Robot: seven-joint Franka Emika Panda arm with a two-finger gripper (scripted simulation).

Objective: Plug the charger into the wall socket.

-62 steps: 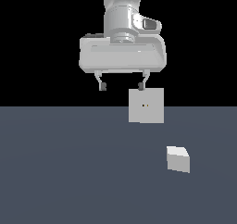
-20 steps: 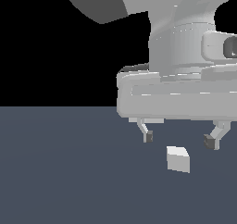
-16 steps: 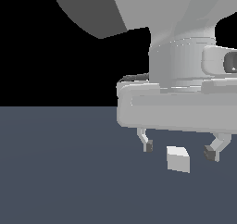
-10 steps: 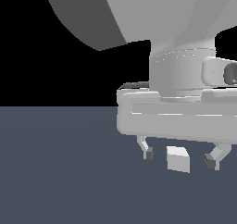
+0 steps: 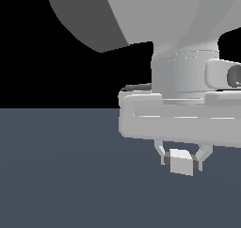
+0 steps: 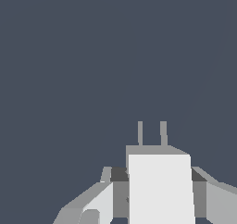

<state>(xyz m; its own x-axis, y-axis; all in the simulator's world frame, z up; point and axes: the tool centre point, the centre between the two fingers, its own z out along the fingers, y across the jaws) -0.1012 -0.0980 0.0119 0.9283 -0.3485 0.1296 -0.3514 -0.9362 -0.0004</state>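
Exterior view, my gripper (image 5: 182, 163) low over the dark floor (image 5: 61, 175), fingers closed against both sides of the charger (image 5: 181, 163), its 2 prongs (image 6: 151, 133) toward 12 o'clock in wrist view.

No text, label, brand, number or sign is showing readably in either view: the charger (image 5: 181, 163), the gripper (image 5: 182, 162) and the dark grey floor (image 5: 61, 175) are all appearing as plain, unmarked surfaces.

Small off-white boxy charger (image 5: 181, 163): one
Its thin grey prongs (image 6: 140, 133): two
End effector (image 5: 182, 159): one
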